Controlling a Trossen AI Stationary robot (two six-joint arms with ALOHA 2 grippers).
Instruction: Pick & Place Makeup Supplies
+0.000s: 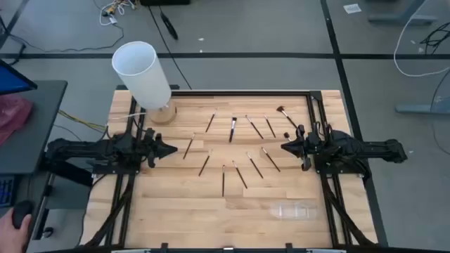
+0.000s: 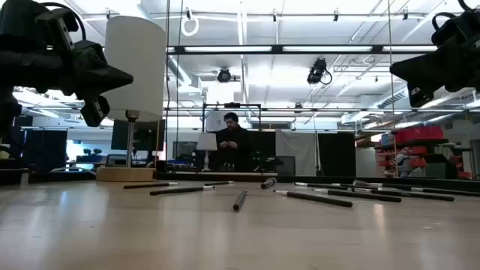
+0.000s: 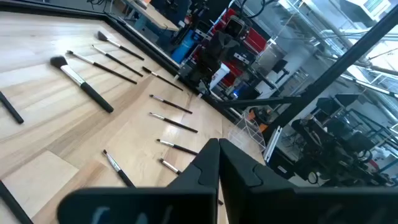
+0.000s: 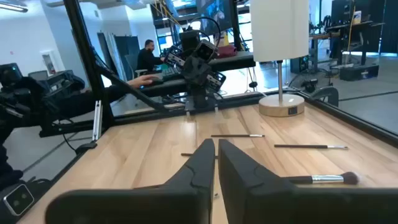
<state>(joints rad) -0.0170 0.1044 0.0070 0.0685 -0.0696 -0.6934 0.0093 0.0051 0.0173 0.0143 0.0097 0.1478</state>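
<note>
Thin dark-handled makeup brushes (image 1: 232, 130) lie scattered on the wooden tabletop (image 1: 176, 211) between both tools; left tool (image 1: 171, 150) and right tool (image 1: 285, 146) pinched closed, empty; nearest brush just beside the left one.

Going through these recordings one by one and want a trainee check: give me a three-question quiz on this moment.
1. True or false: the left gripper holds a makeup brush.
2. The white cylinder stands nearest to: A) the left arm, B) the right arm, C) the table's near edge.
3. Fill in: the right gripper's fingers are ____.

Key: 1 false; it hovers empty beside the makeup brushes. 2 A. 3 shut.
</note>
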